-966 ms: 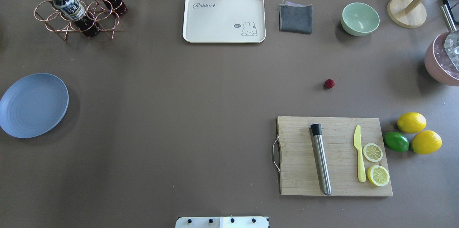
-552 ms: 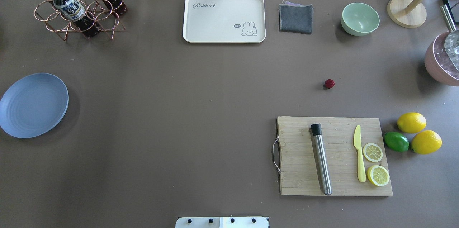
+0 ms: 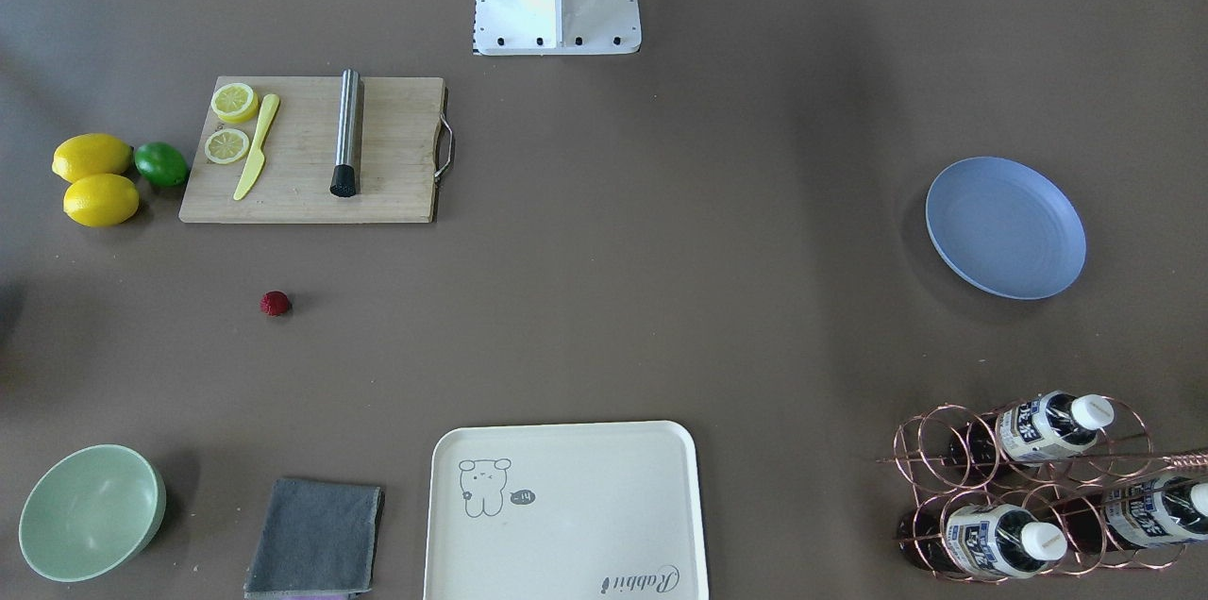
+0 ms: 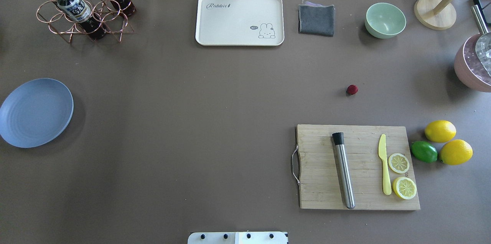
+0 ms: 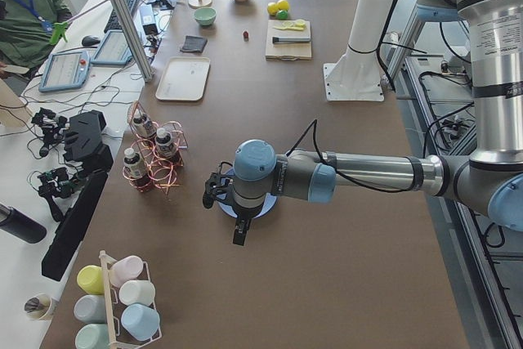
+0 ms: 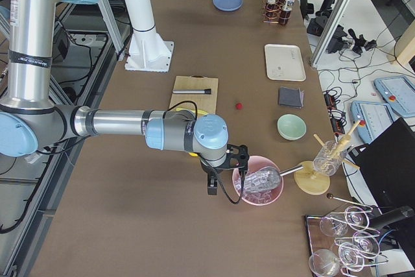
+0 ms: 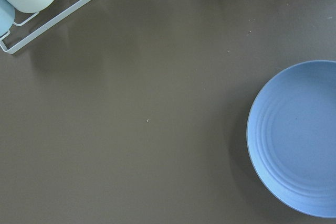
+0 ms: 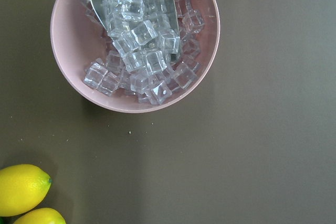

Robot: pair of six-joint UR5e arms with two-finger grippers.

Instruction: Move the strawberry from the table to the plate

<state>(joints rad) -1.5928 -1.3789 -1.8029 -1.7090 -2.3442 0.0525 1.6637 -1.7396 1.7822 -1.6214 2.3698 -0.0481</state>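
**A:** Zero steps done. The strawberry [image 4: 352, 89] lies bare on the table [image 4: 215, 102], right half, between the cutting board [image 4: 318, 182] and the green bowl [image 4: 385, 19], touching neither. The plate [image 4: 34, 112] sits at the left edge, nothing on it.

**B:** Grippers?

**A:** Side views only. The left gripper [image 5: 239, 239] hangs by the plate, the right gripper [image 6: 211, 189] beside the ice bowl [image 8: 59, 51] near the right edge. Both are spread wide.

**B:** Next?

**A:** The reach, I judge. The right one is nearer: get above the berry, fingers apart, drop straight, pinch softly. Small and round, so it may roll.
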